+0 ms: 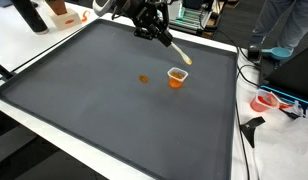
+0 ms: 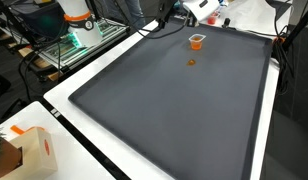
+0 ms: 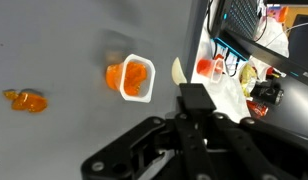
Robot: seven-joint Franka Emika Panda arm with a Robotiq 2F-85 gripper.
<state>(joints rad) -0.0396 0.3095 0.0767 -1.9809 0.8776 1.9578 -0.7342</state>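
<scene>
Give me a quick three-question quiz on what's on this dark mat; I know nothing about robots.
1. True or false: the orange cup lies tipped over on the dark mat.
2. What lies on the mat beside the cup? A) an orange scrap B) a blue ball C) a fork
3. Fill in: the pale stick is gripped by the robot's ____.
Key: 1 false; 2 A; 3 jaws.

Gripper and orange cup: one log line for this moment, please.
gripper: shut on pale spoon | spoon tip: beside orange cup, outside it | orange piece: on dark mat, apart from cup
</scene>
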